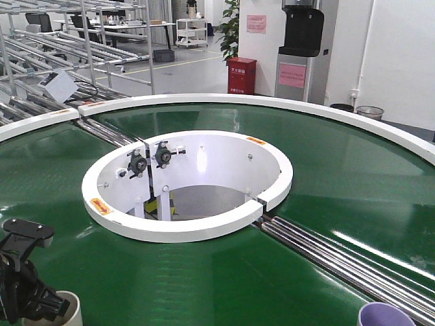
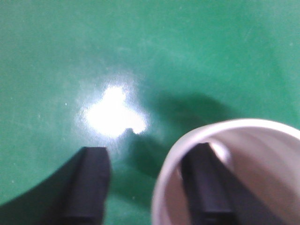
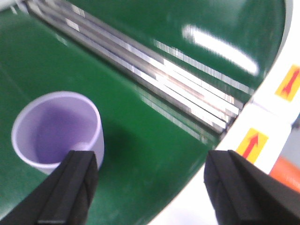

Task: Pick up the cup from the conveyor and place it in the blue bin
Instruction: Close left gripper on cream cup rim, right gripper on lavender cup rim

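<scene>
On the conveyor's dark green belt (image 1: 224, 285), a white cup (image 1: 68, 307) stands upright at the near left. My left gripper (image 1: 46, 304) is down over it. In the left wrist view the cup (image 2: 262, 154) fills the lower right. The left gripper (image 2: 147, 154) is open, with one finger (image 2: 204, 183) inside the cup and the other outside, straddling its wall with a gap left. A purple cup (image 1: 386, 316) stands at the near right. In the right wrist view the purple cup (image 3: 56, 129) sits beyond the left finger of my open right gripper (image 3: 152, 159), not between the fingers. The blue bin is out of view.
The white central well (image 1: 187, 227) opens in the middle of the ring. Steel roller strips (image 1: 340, 261) cross the belt near the purple cup. The white outer rim (image 3: 262, 136) carries yellow arrow labels. Metal racks (image 1: 61, 47) stand behind on the left.
</scene>
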